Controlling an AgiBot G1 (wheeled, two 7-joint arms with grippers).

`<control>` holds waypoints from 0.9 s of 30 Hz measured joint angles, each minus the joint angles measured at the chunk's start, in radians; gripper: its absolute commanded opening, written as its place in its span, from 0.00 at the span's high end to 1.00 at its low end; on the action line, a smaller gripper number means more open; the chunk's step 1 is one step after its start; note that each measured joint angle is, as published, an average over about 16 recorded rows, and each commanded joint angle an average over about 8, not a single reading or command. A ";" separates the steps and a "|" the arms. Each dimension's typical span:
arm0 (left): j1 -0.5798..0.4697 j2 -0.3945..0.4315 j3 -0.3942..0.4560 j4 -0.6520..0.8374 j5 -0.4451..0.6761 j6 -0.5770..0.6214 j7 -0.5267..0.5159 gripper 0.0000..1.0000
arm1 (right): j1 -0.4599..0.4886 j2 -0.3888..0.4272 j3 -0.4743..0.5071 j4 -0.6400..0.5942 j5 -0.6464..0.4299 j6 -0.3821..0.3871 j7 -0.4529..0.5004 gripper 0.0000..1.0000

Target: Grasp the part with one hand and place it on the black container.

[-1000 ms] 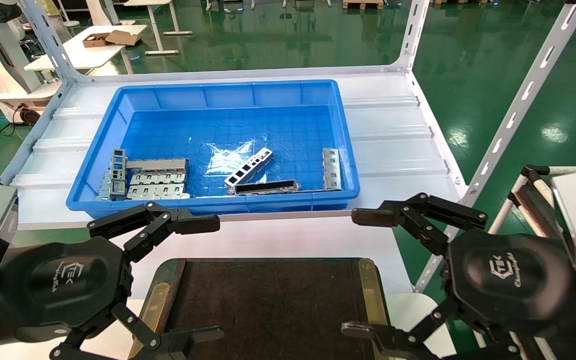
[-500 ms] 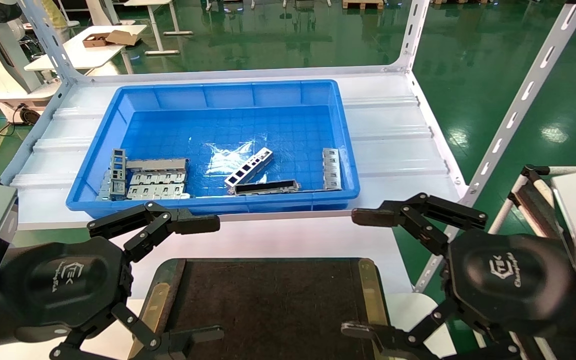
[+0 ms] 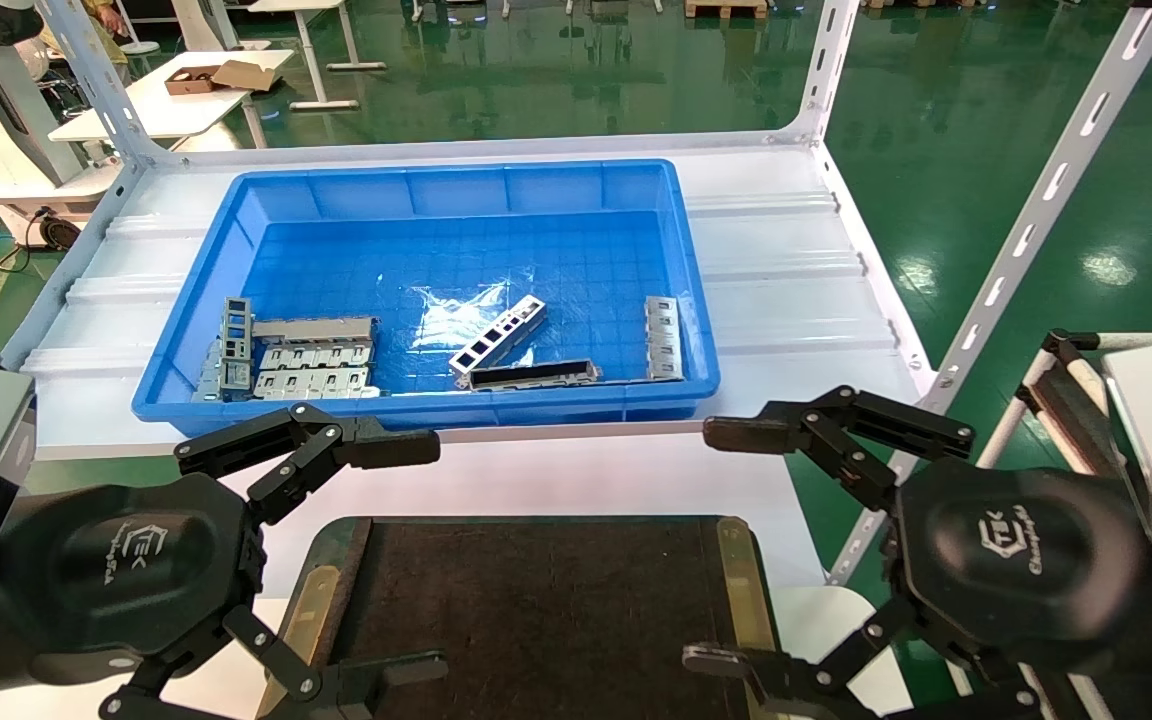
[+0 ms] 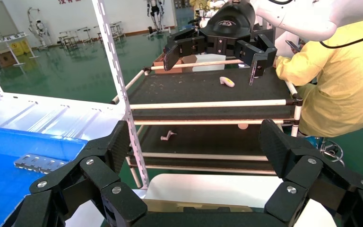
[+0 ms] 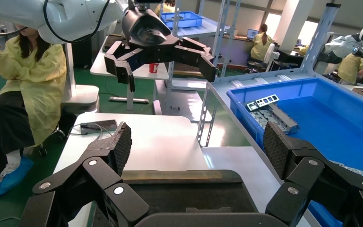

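The part (image 3: 499, 338), a light silver strip with a row of windows, lies slanted on the floor of the blue bin (image 3: 436, 172), near its front middle. The black container (image 3: 736, 580) sits in front of the bin, between my two arms, with nothing on it. My left gripper (image 3: 416, 558) is open and empty over the container's left edge. My right gripper (image 3: 718, 546) is open and empty over its right edge. The left wrist view shows the left gripper (image 4: 196, 146) open; the right wrist view shows the right gripper (image 5: 198, 146) open above the container (image 5: 179, 176).
A darker long frame piece (image 3: 533, 375) lies just in front of the part. Grey slotted plates (image 3: 311, 355) lie at the bin's front left, and another strip (image 3: 663, 338) at its right wall. Slotted shelf uprights (image 3: 1026, 230) stand at the right. A rod-framed cart (image 4: 208, 104) stands beside me.
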 measured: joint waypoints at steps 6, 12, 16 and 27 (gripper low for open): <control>0.000 0.000 0.000 0.000 0.000 0.000 0.000 0.00 | 0.000 0.000 0.000 0.000 0.000 0.000 0.000 0.00; 0.000 0.000 0.000 0.000 0.000 0.000 0.000 0.00 | 0.000 0.000 0.000 0.000 0.000 0.000 0.000 0.00; 0.000 0.000 0.000 0.000 0.000 0.000 0.000 0.00 | 0.000 0.000 0.000 0.000 0.000 0.000 0.000 0.00; -0.007 0.003 0.000 0.009 0.008 -0.002 0.008 0.00 | 0.000 0.000 0.000 0.000 0.000 0.000 0.000 0.00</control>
